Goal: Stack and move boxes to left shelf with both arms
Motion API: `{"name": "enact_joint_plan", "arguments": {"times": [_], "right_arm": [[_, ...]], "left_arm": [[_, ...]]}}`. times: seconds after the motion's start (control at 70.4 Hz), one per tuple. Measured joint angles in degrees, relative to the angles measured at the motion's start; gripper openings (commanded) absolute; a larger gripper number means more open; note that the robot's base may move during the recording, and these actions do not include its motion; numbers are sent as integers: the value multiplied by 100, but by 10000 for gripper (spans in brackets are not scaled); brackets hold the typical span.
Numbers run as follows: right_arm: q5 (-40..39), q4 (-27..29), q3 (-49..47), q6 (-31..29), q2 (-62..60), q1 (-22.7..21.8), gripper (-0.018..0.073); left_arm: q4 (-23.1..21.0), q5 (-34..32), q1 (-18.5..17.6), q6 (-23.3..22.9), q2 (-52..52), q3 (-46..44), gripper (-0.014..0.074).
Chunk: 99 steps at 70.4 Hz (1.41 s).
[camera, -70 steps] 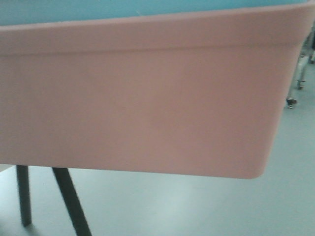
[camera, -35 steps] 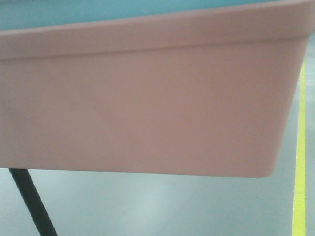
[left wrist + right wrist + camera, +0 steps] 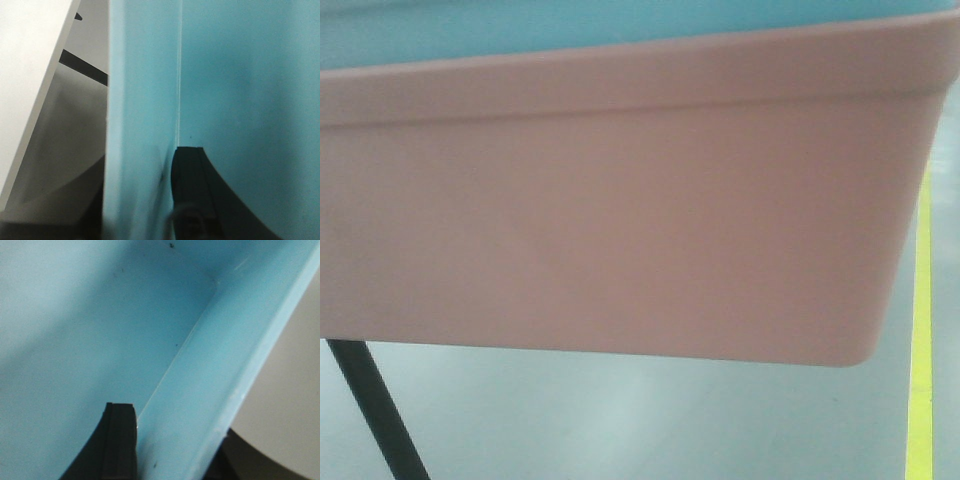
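The salmon pink box fills the front view, held off the floor. The light blue box sits nested in it, showing as a band above the pink rim. My left gripper is shut on the blue box's side wall, with one black finger inside and the other a dark shape outside. My right gripper is likewise shut on the opposite blue wall, its inner finger against the inside face. The left shelf is out of view.
Under the boxes lies grey-green floor with a yellow line at the right and a dark slanted leg at the lower left. A white tabletop edge shows at the left in the left wrist view.
The boxes stay held in front of the camera. The background has slid left: two dark legs became one, a wheeled frame at the right is gone, and a yellow floor line has come in.
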Motion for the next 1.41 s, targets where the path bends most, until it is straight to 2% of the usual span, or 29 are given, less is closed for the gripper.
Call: {"name": "enact_joint_plan", "arguments": {"times": [1.406], "right_arm": [[0, 12, 0, 0, 0, 0, 37]], "left_arm": [[0, -3, 0, 0, 0, 0, -3]]}}
